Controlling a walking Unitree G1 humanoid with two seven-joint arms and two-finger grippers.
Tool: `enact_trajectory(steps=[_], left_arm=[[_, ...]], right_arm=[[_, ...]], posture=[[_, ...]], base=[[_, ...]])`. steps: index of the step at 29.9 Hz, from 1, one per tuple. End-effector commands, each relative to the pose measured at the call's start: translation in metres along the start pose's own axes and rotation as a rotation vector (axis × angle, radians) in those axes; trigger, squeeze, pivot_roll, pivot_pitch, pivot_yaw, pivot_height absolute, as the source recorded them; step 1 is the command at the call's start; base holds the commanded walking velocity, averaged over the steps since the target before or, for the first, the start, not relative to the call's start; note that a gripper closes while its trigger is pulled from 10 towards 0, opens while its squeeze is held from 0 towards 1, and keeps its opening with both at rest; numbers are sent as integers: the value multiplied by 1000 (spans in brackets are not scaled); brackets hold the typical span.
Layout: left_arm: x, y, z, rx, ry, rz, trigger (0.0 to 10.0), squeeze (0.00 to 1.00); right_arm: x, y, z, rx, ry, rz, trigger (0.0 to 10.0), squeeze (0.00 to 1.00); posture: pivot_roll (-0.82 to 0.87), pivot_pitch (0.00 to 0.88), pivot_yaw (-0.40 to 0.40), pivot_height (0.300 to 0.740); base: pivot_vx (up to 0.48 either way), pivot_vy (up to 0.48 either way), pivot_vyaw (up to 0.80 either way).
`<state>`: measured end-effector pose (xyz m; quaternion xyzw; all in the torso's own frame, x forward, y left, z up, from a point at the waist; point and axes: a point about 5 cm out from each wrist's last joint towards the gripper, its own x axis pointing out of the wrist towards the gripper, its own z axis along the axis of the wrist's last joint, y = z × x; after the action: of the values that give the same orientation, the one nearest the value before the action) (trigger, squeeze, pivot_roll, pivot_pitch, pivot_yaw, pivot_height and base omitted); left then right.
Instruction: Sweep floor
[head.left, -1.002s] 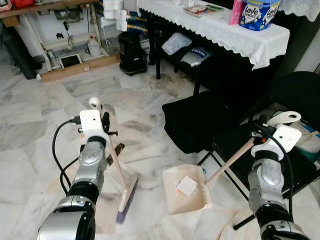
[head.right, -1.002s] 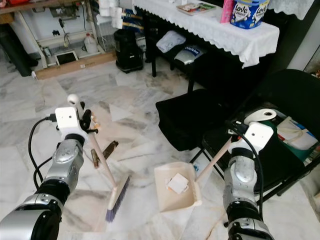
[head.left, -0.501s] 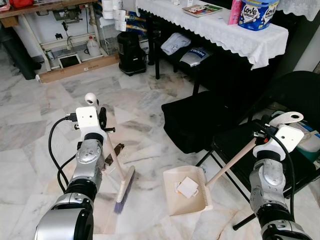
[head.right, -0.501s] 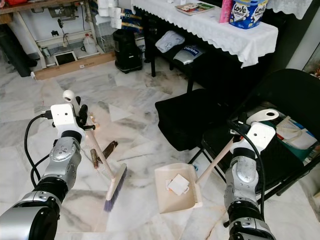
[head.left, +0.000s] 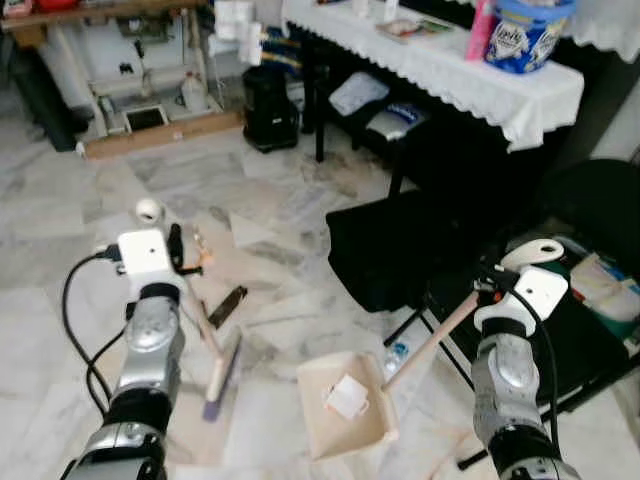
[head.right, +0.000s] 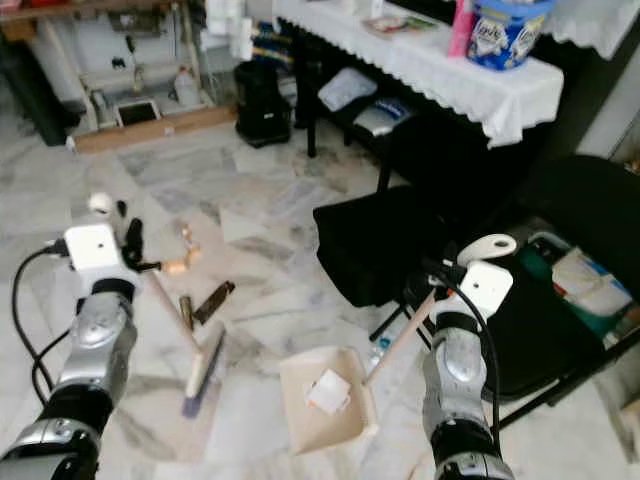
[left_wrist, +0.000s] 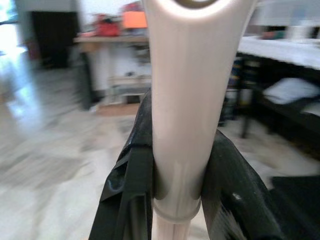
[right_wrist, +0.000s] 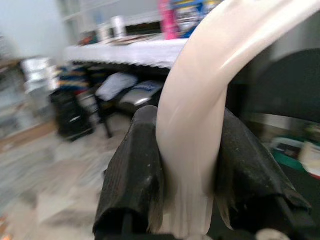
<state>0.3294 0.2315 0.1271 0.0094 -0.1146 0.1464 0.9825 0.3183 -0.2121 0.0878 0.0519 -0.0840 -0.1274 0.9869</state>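
The sweeping step is judged to be in hand. The cream plastic broom with purple bristles (head.left: 222, 362) is clamped by its handle between the black fingers of the left gripper (left_wrist: 177, 165), its head resting on the white marble floor (head.left: 60, 250). The cream plastic dustpan (head.left: 340, 405), a white paper scrap (head.left: 346, 396) lying in it, sits at about three o'clock of the broom head, its long handle pinched in the right gripper (right_wrist: 187, 165). Dark brown debris pieces (head.right: 207, 301) lie at twelve o'clock of the broom head. A stroke drawing them toward the dustpan mouth is likely called for next.
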Motion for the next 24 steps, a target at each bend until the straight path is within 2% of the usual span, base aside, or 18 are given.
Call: enact_trajectory(steps=[1,7,13,16,18,24], left_arm=[[-4,12,6,15,-25,48,10000,0],[-11,13,8,19,-24,63,10000,0],[-9,5,14,32,-21,19,10000,0],[-9,-3,15,14,-14,6,10000,0],[-7,-13,14,4,1,-29,10000,0],[-1,-28,13,4,26,-90,10000,0]], right_arm=[[10,10,17,23,-67,28,10000,0],[13,15,19,32,-64,49,10000,0],[14,8,19,51,-66,9,10000,0],[15,1,21,47,-72,-2,10000,0],[16,-5,25,57,-85,-30,10000,0],[12,-8,28,67,-115,-59,10000,0]], posture=[[115,37,-80,740],[136,54,-75,740],[123,70,-55,740],[102,69,-48,740],[59,68,-31,740],[16,65,16,740]], base=[[0,0,800],[0,0,800],[0,0,800],[0,0,800],[0,0,800],[0,0,800]])
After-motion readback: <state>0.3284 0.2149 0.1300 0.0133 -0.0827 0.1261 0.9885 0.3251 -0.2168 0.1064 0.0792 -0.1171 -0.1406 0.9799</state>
